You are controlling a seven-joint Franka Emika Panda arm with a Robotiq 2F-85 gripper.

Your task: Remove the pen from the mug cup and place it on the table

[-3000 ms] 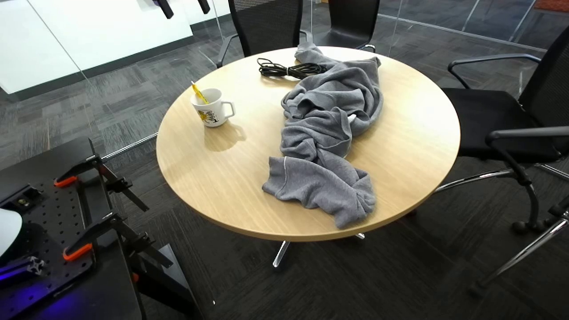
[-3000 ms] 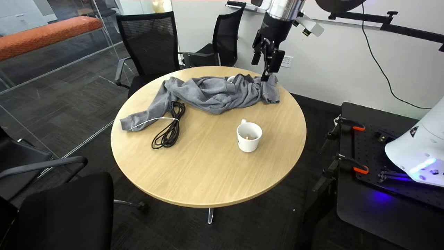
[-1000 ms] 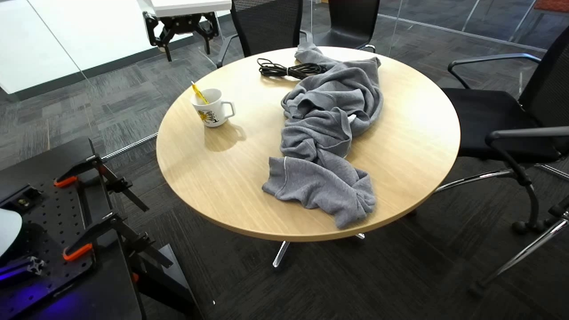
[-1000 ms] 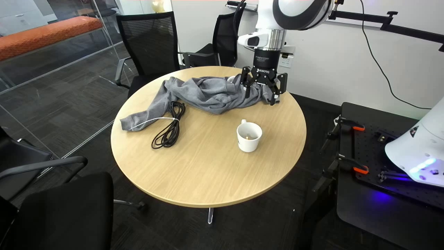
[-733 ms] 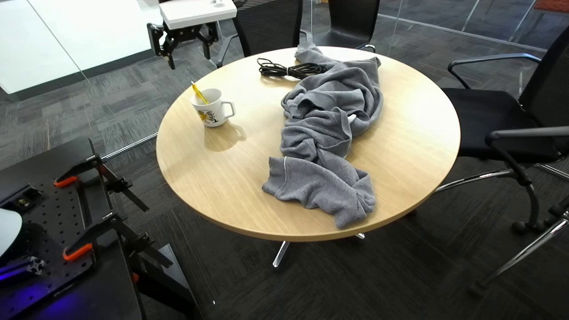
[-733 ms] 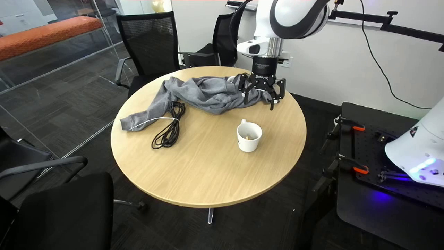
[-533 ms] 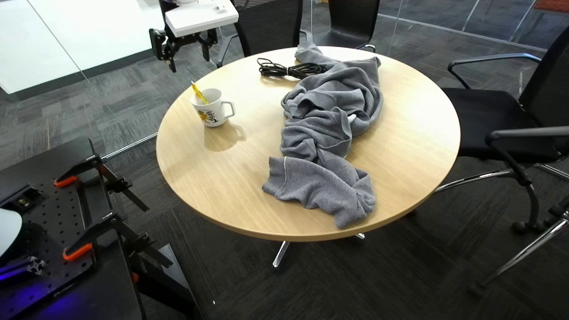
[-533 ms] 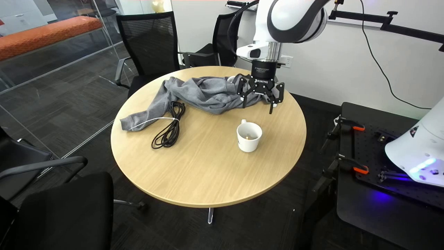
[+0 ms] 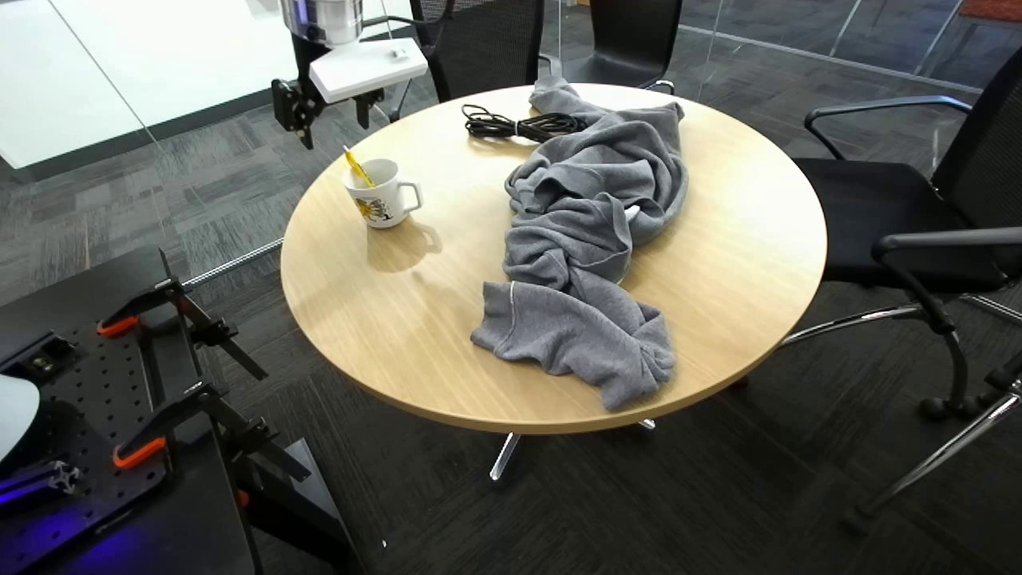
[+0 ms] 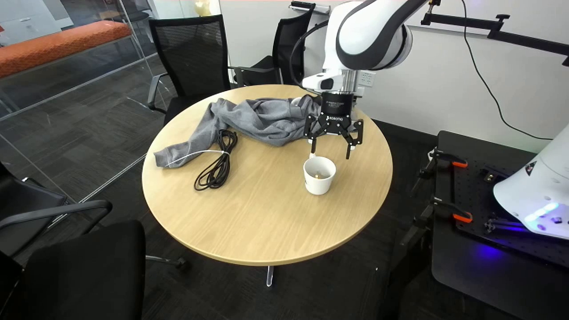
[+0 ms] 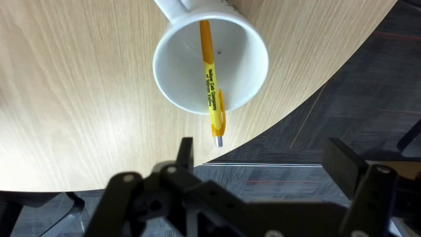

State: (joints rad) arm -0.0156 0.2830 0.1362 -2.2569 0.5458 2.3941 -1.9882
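As gripper (image 10: pixel 330 154) gapes, pen (image 11: pixel 211 82) tilted, in mug (image 11: pixel 181 62).

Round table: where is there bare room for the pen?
In an exterior view, the table is bare between the white mug, grey garment and near rim, and between garment and right rim. Crowded: the black cable beside the garment; the mug, pen projecting, tool close by.

"What sort of room is my arm (image 10: pixel 355 38) in?"

"An office, I'd say, a meeting room: black mesh chairs (image 10: pixel 189 53) stand around a round wood-topped table (image 10: pixel 262 222) on grey carpet tiles (image 9: pixel 227 172)"

"And what else?"

"Glass partitions (image 10: pixel 140 46), with an orange bench (image 10: pixel 62 38) beyond; on the white wall (image 10: pixel 444 89) I see a power outlet (image 10: pixel 367 78) and what looks like a whiteboard ledge (image 10: pixel 309 7)"
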